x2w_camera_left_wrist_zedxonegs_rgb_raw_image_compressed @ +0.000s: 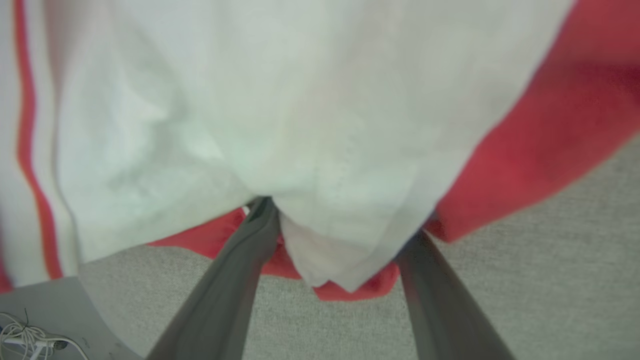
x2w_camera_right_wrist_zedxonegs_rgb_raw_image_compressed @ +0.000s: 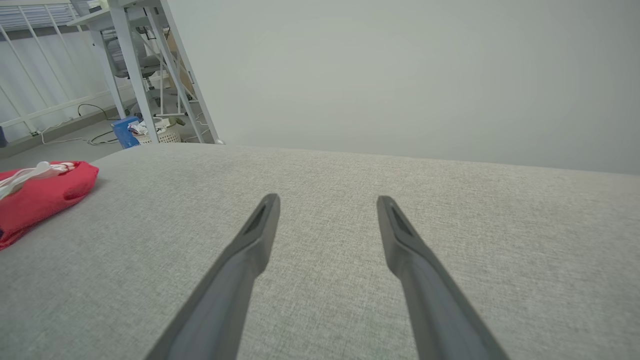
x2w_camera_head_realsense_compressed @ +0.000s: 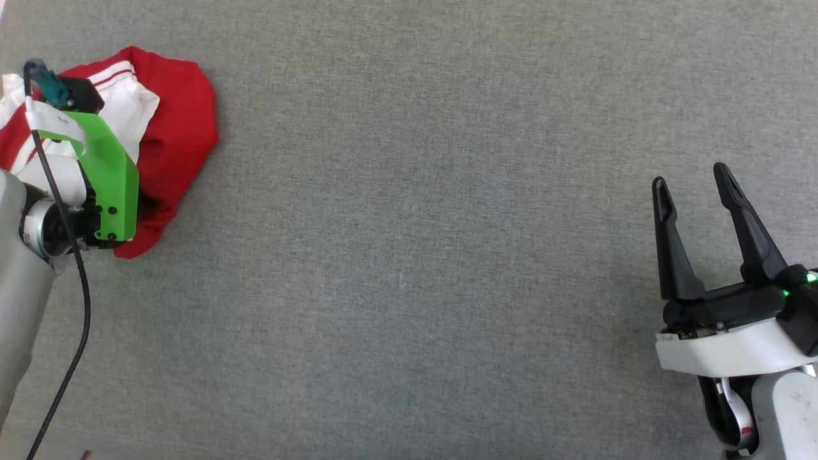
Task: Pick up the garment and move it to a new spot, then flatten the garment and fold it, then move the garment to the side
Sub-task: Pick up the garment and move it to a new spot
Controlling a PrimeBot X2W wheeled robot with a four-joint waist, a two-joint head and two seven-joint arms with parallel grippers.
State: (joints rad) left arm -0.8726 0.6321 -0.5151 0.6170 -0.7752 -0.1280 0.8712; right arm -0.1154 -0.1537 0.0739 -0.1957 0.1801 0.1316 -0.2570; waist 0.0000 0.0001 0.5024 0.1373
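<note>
The garment (x2w_camera_head_realsense_compressed: 182,121), red with white sleeves and red-striped trim, lies bunched at the far left of the grey table (x2w_camera_head_realsense_compressed: 415,255). My left arm's green wrist mount (x2w_camera_head_realsense_compressed: 108,172) hangs over it and hides the fingers in the head view. In the left wrist view my left gripper (x2w_camera_left_wrist_zedxonegs_rgb_raw_image_compressed: 340,215) stands open, its fingers (x2w_camera_left_wrist_zedxonegs_rgb_raw_image_compressed: 235,280) wide apart on either side of a white fold of the garment (x2w_camera_left_wrist_zedxonegs_rgb_raw_image_compressed: 250,100), their tips hidden under the cloth. My right gripper (x2w_camera_head_realsense_compressed: 690,176) is open and holds nothing at the right, hovering over bare table (x2w_camera_right_wrist_zedxonegs_rgb_raw_image_compressed: 327,200). The garment (x2w_camera_right_wrist_zedxonegs_rgb_raw_image_compressed: 45,192) shows far to its left.
A black cable (x2w_camera_head_realsense_compressed: 77,306) runs along my left arm. Past the table's far left corner stand a white metal frame (x2w_camera_right_wrist_zedxonegs_rgb_raw_image_compressed: 145,75), a blue box (x2w_camera_right_wrist_zedxonegs_rgb_raw_image_compressed: 125,132) and a basket (x2w_camera_right_wrist_zedxonegs_rgb_raw_image_compressed: 165,135) on the floor. A plain wall (x2w_camera_right_wrist_zedxonegs_rgb_raw_image_compressed: 400,75) lies behind the table.
</note>
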